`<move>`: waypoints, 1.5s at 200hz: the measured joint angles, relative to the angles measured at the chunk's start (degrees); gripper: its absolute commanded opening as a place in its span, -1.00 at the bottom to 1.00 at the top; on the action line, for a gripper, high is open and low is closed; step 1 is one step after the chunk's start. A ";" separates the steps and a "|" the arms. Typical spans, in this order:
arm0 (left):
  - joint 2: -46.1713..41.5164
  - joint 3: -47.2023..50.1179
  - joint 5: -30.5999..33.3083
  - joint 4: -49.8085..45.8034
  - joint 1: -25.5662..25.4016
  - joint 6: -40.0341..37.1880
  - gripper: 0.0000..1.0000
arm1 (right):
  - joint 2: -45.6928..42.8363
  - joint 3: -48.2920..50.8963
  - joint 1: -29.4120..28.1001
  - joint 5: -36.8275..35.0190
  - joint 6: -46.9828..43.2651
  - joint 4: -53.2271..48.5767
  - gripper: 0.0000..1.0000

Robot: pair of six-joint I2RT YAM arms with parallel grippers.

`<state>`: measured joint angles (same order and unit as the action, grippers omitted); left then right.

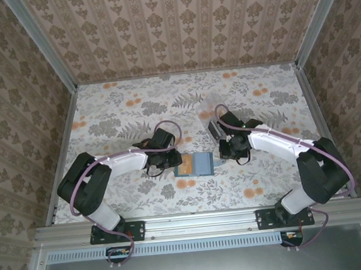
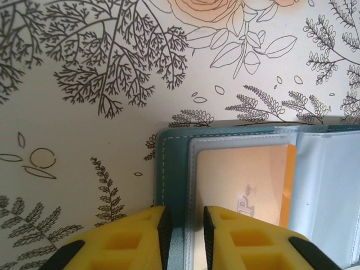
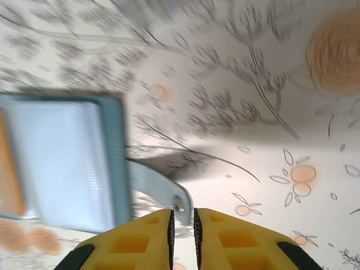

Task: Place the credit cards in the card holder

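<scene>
**A:** Top cam: card holder (image 1: 197, 165) lies open on the table (image 1: 133, 95), toward the near edge and about midway between the side edges. Left gripper (image 1: 170, 165) is at its left end, right gripper (image 1: 223, 151) at its right end.

**B:** Step?

**A:** My read is that the holder is open for loading. I can see one card in it.

**B:** Left wrist?

**A:** Fingers (image 2: 140, 233) are slightly apart, over the holder's teal cover edge. A tan-orange card (image 2: 242, 185) sits square in the frosted pocket (image 2: 194, 169). The pale-blue pocket beside it looks empty.

**B:** Right wrist?

**A:** Blurred. Fingers (image 3: 140, 239) are close together with a thin gap. The holder's closure tab (image 3: 152, 188), with its snap, ends right at the tips. I can't tell whether it's pinched or just touching.

**B:** Next?

**A:** Probably the right arm lets go and fetches another card. The slot mouths look tight, so the card has to go in flat and lined up.
</scene>
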<state>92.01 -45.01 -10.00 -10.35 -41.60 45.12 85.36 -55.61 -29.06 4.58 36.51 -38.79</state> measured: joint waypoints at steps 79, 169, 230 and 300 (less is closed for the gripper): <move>-6.78 0.50 1.20 -2.19 0.04 -1.27 0.12 | 5.92 -20.24 0.70 -10.60 -10.47 -9.77 -0.33; -14.23 2.21 4.04 -3.17 3.21 -1.20 0.35 | 24.48 -36.89 -0.83 -23.39 -17.35 -17.00 -0.24; -15.91 2.97 4.09 -3.41 4.92 -1.20 0.45 | 29.24 -41.75 -0.79 -27.74 -20.31 -18.84 -0.25; -15.91 2.97 4.04 -3.39 5.35 -1.20 0.49 | 32.37 -43.71 -0.83 -29.00 -21.55 -19.85 -0.25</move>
<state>76.09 -42.04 -5.96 -13.74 -36.25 43.92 117.73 -99.33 -29.89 -24.43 14.96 -58.63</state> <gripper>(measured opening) 0.745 0.377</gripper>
